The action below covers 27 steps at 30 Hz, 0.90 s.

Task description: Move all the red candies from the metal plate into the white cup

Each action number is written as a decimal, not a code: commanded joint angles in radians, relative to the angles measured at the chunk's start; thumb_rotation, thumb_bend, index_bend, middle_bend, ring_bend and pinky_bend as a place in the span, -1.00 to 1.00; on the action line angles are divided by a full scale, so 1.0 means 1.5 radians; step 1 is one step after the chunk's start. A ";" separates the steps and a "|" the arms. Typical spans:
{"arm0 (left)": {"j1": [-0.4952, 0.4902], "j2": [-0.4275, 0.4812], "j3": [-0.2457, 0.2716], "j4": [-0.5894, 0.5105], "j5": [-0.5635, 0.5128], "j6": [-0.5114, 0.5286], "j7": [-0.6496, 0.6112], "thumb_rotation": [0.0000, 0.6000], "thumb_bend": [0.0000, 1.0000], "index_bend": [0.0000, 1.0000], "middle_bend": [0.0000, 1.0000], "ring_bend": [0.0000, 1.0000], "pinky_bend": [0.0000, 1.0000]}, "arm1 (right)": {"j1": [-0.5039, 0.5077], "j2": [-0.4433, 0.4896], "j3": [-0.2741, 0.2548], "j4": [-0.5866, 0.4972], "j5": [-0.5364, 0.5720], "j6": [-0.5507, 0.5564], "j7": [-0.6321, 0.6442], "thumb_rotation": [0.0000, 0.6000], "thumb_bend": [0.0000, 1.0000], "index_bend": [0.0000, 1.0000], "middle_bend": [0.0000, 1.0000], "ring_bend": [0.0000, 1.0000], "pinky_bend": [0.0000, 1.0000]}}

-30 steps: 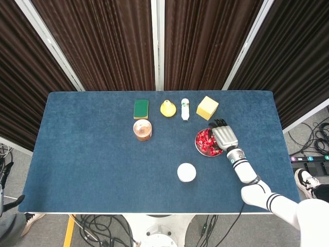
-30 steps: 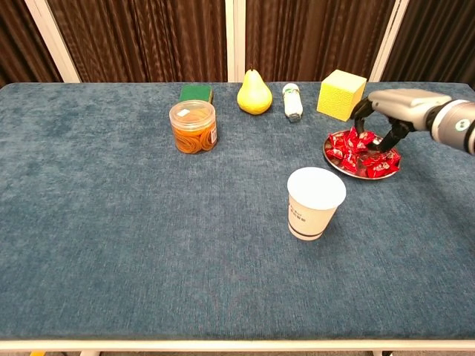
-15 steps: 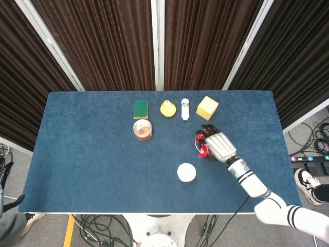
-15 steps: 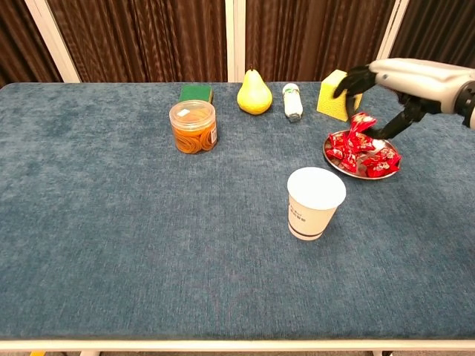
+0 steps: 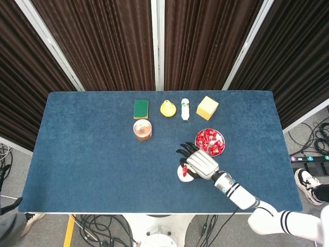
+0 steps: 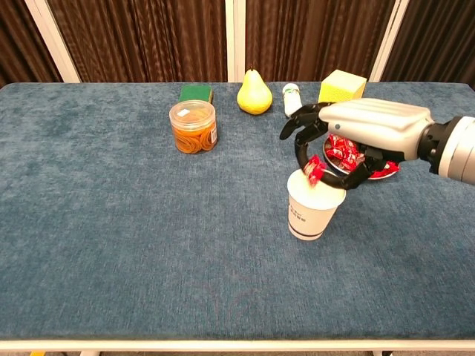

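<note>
My right hand (image 6: 356,133) (image 5: 200,163) hovers over the white cup (image 6: 312,211) (image 5: 184,174), pinching one red candy (image 6: 312,170) (image 5: 184,169) between thumb and a finger just above the cup's mouth. The other fingers are spread. The metal plate (image 5: 199,145) (image 6: 332,162) behind it holds several red candies (image 5: 211,143) (image 6: 343,150); in the chest view my hand hides much of the plate. My left hand shows only at the left edge of the head view.
Along the back stand a green sponge (image 5: 141,108), a yellow pear (image 5: 167,108), a small white bottle (image 5: 185,109) and a yellow block (image 5: 207,107). An orange-filled jar (image 5: 142,129) sits left of the plate.
My right hand lifted a red candy off the plate and carried it toward me and left, from above the plate to over the white cup.
</note>
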 commanded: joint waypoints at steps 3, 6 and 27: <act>0.000 -0.002 -0.001 0.003 0.001 0.000 -0.003 1.00 -0.86 -0.65 -0.78 -0.83 -0.71 | -0.004 0.010 -0.007 -0.012 0.003 0.002 -0.013 1.00 -0.17 -0.30 -0.77 -1.00 -1.00; -0.001 -0.002 -0.002 0.004 0.002 -0.001 -0.002 1.00 -0.86 -0.65 -0.78 -0.83 -0.71 | -0.009 0.018 -0.005 -0.020 0.003 0.014 -0.011 1.00 -0.17 -0.33 -0.77 -1.00 -1.00; -0.004 -0.004 -0.001 0.002 0.002 -0.009 0.000 1.00 -0.86 -0.65 -0.78 -0.83 -0.71 | -0.012 -0.050 0.050 0.203 0.216 -0.067 -0.016 1.00 -0.46 -0.25 -0.73 -1.00 -1.00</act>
